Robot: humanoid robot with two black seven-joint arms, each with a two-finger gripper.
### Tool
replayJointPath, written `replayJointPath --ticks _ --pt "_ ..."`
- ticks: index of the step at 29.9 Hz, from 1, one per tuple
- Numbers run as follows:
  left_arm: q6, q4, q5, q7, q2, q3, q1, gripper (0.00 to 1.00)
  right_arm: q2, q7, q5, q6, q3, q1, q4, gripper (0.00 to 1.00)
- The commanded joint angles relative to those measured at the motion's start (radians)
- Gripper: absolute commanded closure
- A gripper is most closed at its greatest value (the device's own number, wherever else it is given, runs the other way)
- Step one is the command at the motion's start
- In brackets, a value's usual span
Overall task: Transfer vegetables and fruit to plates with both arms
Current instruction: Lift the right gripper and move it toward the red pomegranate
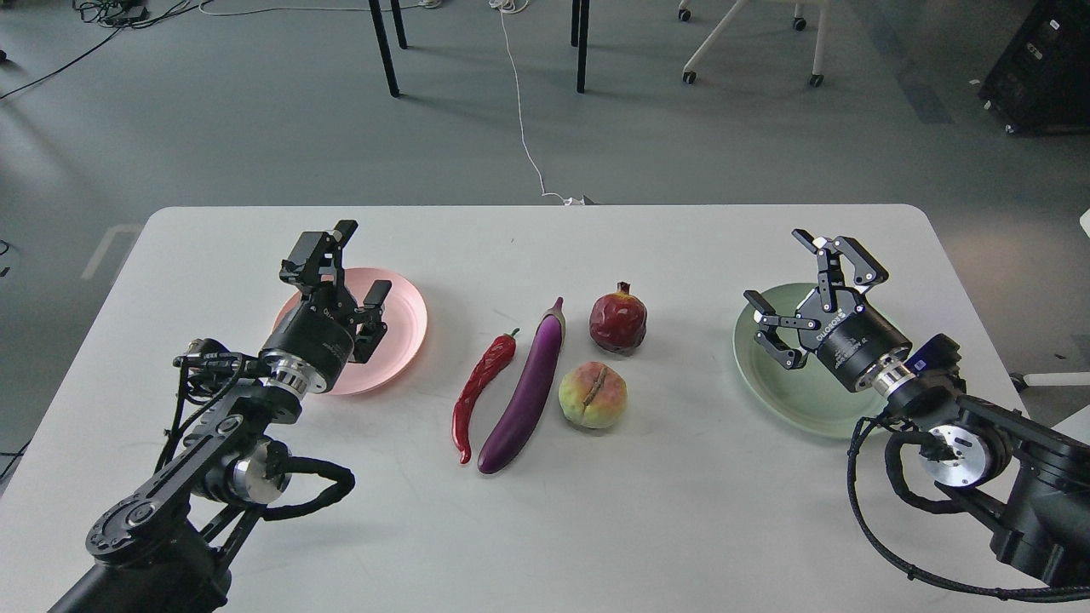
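Note:
On the white table's middle lie a red chili pepper, a purple eggplant, a dark red pomegranate and a yellow-green peach. The pale pink plate sits at the left, and my left gripper hovers over it, open and holding nothing. At the right is the pale green plate; my right gripper hangs open above its far-left rim, also holding nothing.
The white table has rounded corners, with its far edge just beyond both plates. Past it on the grey floor are black table legs, a white cable and a wheeled chair base.

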Motion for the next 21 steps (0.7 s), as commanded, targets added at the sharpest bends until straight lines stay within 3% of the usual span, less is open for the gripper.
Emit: replayJointPath --ticks 1,5,10,16,21 --pt "0.003 -0.014 0.036 -0.017 -0.006 0.003 0.013 0.02 -0.006 0.0 -0.007 0.0 -0.002 -0.001 0.003 0.04" --pt "0.0 -0.012 0.058 -0.008 0.004 0.005 0.012 0.02 -0.012 0.0 -0.048 0.0 -0.011 0.042 0.011 0.04" --pt "-0.034 -0.001 0.047 -0.01 0.019 0.003 0.001 0.02 -0.08 0.0 -0.365 0.0 -0.076 0.221 0.017 0.01" --pt "-0.066 -0.012 0.058 -0.02 0.042 0.003 -0.005 0.02 -0.127 0.0 -0.726 0.0 -0.415 0.591 0.012 0.01" --pt "-0.066 -0.015 0.058 -0.022 0.04 0.003 -0.005 0.02 -0.026 0.0 -0.969 0.0 -0.728 0.856 -0.006 0.01"
